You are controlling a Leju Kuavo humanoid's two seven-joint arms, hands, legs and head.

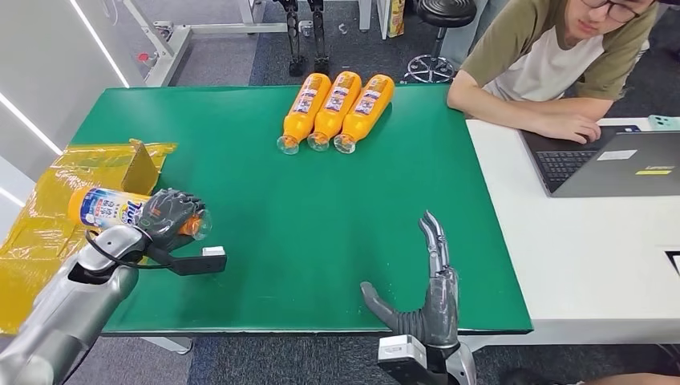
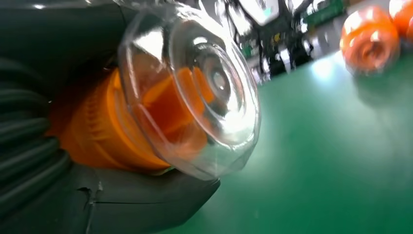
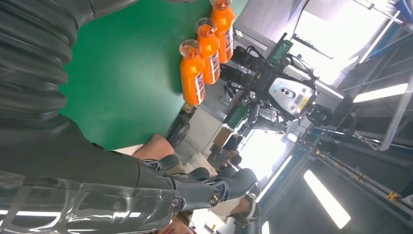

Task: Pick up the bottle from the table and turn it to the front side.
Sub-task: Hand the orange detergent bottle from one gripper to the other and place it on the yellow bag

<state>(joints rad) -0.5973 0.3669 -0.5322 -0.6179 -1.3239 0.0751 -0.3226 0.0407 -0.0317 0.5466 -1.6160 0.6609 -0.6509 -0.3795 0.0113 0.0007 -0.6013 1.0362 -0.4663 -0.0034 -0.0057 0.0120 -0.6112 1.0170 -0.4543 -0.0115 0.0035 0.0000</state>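
The left hand (image 1: pixel 168 216) grips an orange bottle (image 1: pixel 112 208) lying sideways at the left edge of the green desk (image 1: pixel 305 233), its fingers wrapped around the neck end; the bottle's labelled body reaches out over a yellow-taped cardboard box at the desk's left end. In the left wrist view the bottle's clear cap (image 2: pixel 195 92) sits just past the thumb, above the green surface. The right hand (image 1: pixel 429 297) rests at the desk's near edge, empty, fingers straight and thumb spread. Three more orange bottles (image 1: pixel 337 111) lie side by side at the desk's far edge, touching. A person (image 1: pixel 561 64) sits beyond the desk's right end at a laptop (image 1: pixel 617 164).
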